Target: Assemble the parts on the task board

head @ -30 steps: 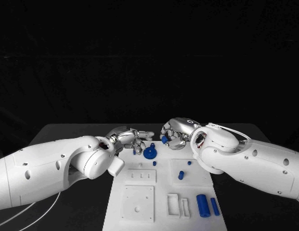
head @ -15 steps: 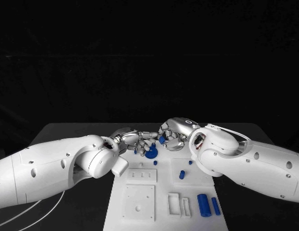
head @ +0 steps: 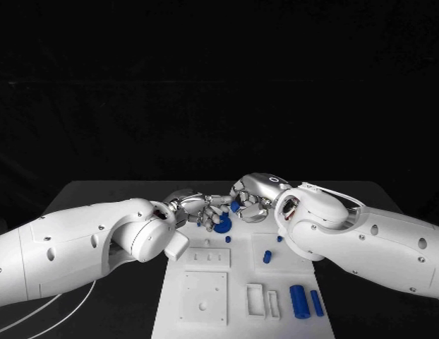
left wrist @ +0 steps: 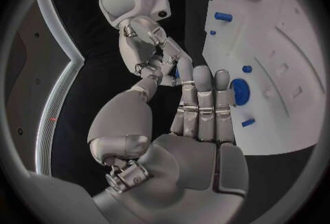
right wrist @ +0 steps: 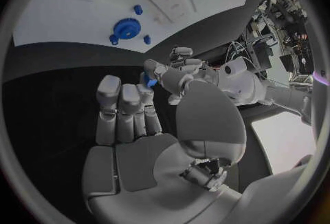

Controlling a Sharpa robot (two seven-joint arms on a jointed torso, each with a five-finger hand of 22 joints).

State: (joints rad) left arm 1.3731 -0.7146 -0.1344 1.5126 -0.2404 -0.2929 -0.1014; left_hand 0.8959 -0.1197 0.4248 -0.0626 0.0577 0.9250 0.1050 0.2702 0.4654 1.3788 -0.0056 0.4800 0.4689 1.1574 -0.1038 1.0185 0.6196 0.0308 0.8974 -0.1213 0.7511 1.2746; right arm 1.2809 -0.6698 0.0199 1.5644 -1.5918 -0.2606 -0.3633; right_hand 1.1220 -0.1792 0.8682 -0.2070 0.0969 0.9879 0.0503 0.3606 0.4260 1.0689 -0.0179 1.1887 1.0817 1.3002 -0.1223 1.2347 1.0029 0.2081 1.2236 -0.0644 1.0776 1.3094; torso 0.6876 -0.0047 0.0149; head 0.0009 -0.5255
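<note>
Over the far end of the white task board [head: 205, 282] my two hands meet fingertip to fingertip. My right hand [head: 256, 189] holds a small blue part [head: 235, 206], also seen as the small blue part [right wrist: 146, 80] and as a blue sliver of the part [left wrist: 177, 72]. My left hand [head: 193, 205] reaches in with straight fingers, and its fingertips [right wrist: 172, 70] touch that part; whether they grip it is hidden. Just below the hands a blue gear [head: 221, 225] stands on the board.
Small blue pegs [head: 265, 256] stand in the board's middle right, with another peg [head: 228, 239] near the gear. Two blue cylinders [head: 299, 301] lie at the near right corner. Bare white recessed plates [head: 202, 296] fill the near left.
My hands have moved only slightly, and their fingertips meet at the small blue part. The parts on the board are unmoved.
</note>
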